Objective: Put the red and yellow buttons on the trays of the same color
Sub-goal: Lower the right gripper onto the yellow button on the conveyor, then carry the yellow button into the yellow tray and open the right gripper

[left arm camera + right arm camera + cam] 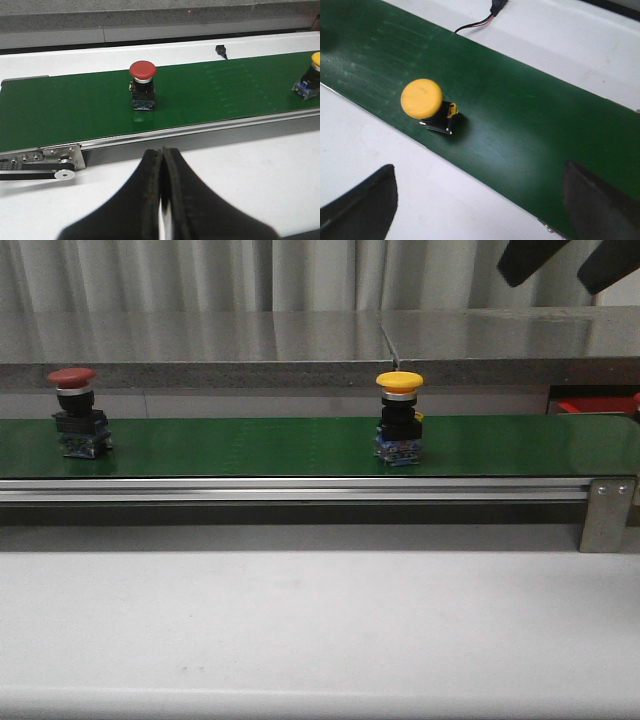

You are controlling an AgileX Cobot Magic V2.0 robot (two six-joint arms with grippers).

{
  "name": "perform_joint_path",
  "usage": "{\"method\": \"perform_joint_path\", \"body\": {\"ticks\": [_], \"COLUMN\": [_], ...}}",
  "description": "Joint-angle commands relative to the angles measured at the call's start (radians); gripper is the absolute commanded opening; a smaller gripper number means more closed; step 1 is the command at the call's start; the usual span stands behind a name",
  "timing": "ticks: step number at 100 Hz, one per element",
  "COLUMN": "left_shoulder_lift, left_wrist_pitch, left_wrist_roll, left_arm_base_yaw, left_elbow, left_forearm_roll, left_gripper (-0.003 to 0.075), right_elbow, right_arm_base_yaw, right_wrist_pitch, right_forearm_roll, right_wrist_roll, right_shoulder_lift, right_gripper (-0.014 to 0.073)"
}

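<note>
Green belt (250, 445) runs across, white table (300, 630) in front. Red button (75, 410) stands upright on belt, far left. Yellow button (399, 416) upright near middle, well apart. Red thing (595, 405) at belt's right end, partly hidden. Left gripper (162, 200) pressed closed, empty, above table. Right gripper (480, 200) spread wide, empty, up and to the right of yellow button.

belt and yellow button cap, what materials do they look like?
Belt: likely PVC or rubber sheet, dark green, smooth with a semi-gloss finish; it shows soft reflections under the buttons. Yellow button cap: probably moulded plastic, matte and uniformly coloured, with no sharp highlights. Its black body looks plastic too; the base shows a glint that may be metal, unclear.
</note>
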Motion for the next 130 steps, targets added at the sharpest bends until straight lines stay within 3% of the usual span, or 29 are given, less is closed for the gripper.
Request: {"method": "perform_joint_path", "body": {"ticks": [1,32,71,80,97,104,130], "left_shoulder_lift": [0.002,0.002,0.002,0.002,0.002,0.002,0.002], "left_wrist_pitch": [-0.061,-0.061,-0.061,-0.061,-0.061,-0.061,-0.061], "left_wrist_roll": [-0.011,-0.011,-0.011,-0.011,-0.011,-0.011,-0.011], "left_arm_base_yaw": [-0.007,-0.007,-0.007,-0.007,-0.007,-0.007,-0.007], "left_elbow": [-0.029,-0.029,-0.029,-0.029,-0.029,-0.029,-0.029], "left_forearm_roll": [-0.024,-0.024,-0.024,-0.024,-0.024,-0.024,-0.024], "left_gripper": [-0.0020,-0.0020,-0.0020,-0.0020,-0.0020,-0.0020,-0.0020], "right_elbow": [-0.064,-0.115,-0.159,-0.159,-0.159,-0.159,-0.158], "right_arm_base_yaw": [0.030,0.150,0.156,0.151,0.147,0.140,0.126], "right_wrist_pitch": [-0.014,-0.032,-0.080,-0.083,-0.086,-0.099,-0.107], "right_forearm_roll": [-0.007,-0.098,-0.109,-0.107,-0.104,-0.104,-0.131], "right_wrist_roll": [-0.006,-0.006,-0.006,-0.006,-0.003,0.001,0.121], "right_shoulder_lift": [0.014,0.132,0.267,0.282,0.288,0.288,0.251], "right_gripper": [0.0655,0.0655,0.0651,0.0577,0.0282,0.0208,0.0185]}}
